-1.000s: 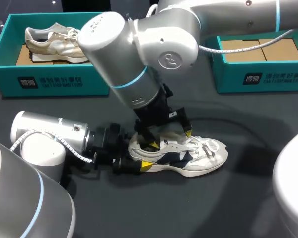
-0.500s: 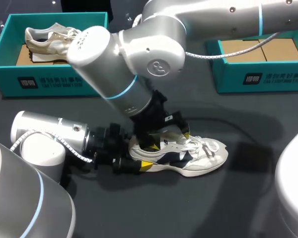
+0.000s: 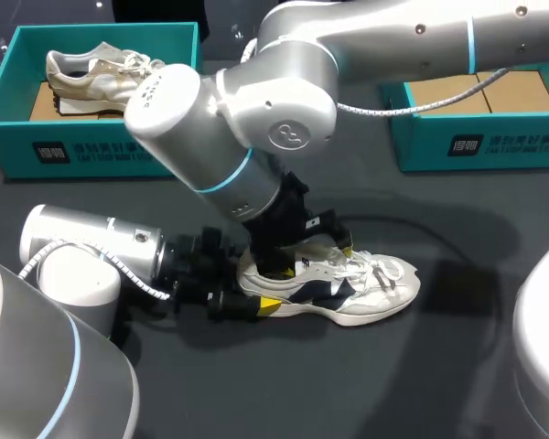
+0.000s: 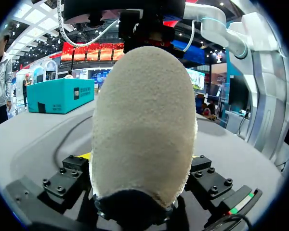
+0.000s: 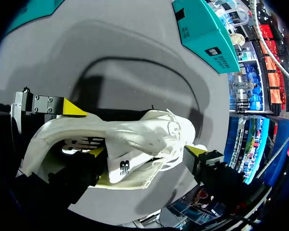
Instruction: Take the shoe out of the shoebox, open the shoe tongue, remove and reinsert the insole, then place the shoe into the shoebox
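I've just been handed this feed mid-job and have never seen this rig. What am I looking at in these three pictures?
These are two robot arms at a dark table. The wide picture looks down from above and behind them; each round picture comes from a camera on one arm's wrist. A white shoe lies on the table. The left gripper is shut on its heel, which fills the left wrist view. The right gripper, on the arm reaching across from the right, hangs open over the shoe's opening. At the back, the left shoebox holds a beige shoe; the right shoebox shows only its cardboard floor.
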You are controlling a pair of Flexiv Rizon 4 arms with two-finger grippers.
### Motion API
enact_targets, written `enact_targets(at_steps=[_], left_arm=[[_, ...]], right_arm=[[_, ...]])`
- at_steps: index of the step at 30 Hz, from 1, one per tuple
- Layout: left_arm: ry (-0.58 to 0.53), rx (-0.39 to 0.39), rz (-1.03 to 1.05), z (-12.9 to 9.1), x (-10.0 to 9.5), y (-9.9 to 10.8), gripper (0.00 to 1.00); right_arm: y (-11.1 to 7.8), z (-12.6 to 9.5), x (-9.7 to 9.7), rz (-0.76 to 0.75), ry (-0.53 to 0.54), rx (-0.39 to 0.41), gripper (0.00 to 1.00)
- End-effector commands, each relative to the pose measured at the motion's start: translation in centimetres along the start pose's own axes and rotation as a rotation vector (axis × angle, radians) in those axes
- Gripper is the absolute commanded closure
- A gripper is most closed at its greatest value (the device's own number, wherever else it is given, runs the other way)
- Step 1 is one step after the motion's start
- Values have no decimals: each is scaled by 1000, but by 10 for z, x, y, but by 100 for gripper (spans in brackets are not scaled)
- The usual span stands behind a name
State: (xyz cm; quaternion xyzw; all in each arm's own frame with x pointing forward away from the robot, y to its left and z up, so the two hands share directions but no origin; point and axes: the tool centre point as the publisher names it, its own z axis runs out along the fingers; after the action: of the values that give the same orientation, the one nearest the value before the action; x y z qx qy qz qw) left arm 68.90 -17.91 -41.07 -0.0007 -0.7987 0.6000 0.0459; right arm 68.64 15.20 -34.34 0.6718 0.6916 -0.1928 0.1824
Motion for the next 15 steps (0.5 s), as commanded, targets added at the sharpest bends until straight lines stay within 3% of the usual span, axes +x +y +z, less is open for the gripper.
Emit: enact_targets(at_steps=[1, 9, 15], left_arm=[[-2, -2, 0, -1, 2, 1, 100], [-2, -2, 0, -1, 2, 1, 100], [-2, -2, 0, -1, 2, 1, 100]], right_arm=[[-7, 2, -9, 30, 7, -12, 0], [-10, 3, -24, 58, 18, -15, 0], [-10, -4, -29, 64, 20, 30, 0]])
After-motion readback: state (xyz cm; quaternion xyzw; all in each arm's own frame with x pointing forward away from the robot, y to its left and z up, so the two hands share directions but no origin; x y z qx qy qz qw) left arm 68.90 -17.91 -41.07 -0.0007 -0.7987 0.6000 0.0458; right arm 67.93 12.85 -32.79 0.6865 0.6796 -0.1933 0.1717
